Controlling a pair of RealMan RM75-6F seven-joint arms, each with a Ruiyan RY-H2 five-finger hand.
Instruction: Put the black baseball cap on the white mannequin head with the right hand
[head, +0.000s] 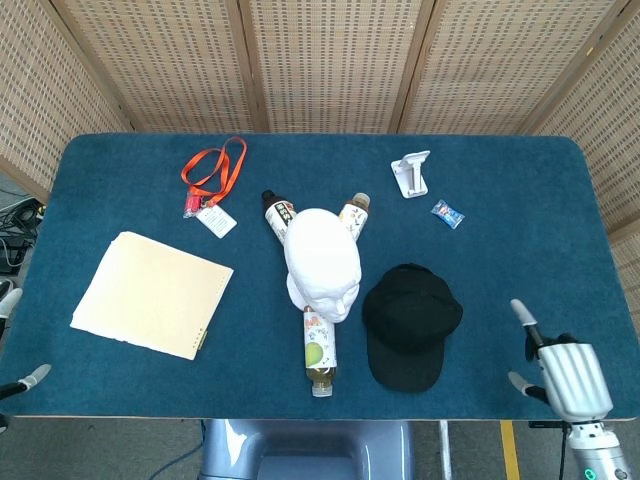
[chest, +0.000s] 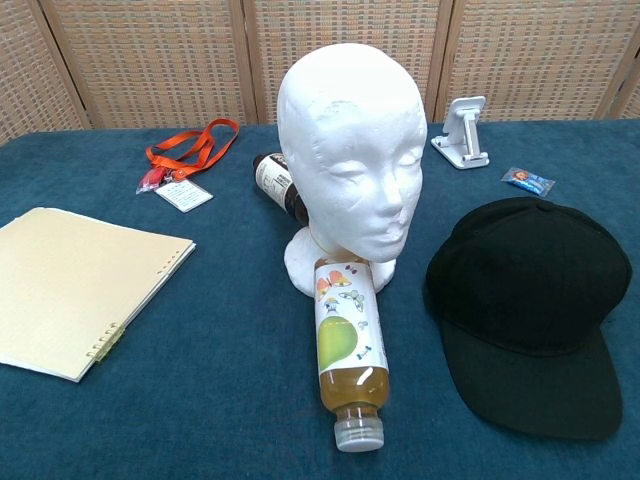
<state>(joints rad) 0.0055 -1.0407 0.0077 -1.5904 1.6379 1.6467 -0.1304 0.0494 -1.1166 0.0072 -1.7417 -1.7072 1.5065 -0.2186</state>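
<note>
The black cap (head: 411, 325) lies on the tabletop (head: 520, 250) beside the white mannequin head (head: 322, 262). The right robot hand (head: 562, 375) hovers at the near edge, fingers apart, holding nothing. Only fingertips of the left robot hand (head: 20, 380) show, so I cannot tell its state.

Both views were bright and evenly lit from above, sharp throughout; shadows lay soft and short beneath the white foam mannequin head (chest: 350, 170), without glare.

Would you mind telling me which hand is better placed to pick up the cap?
The right hand: it hovers open near the table edge on the cap's side. The left hand barely shows at the left edge, beside the notebook.
</note>
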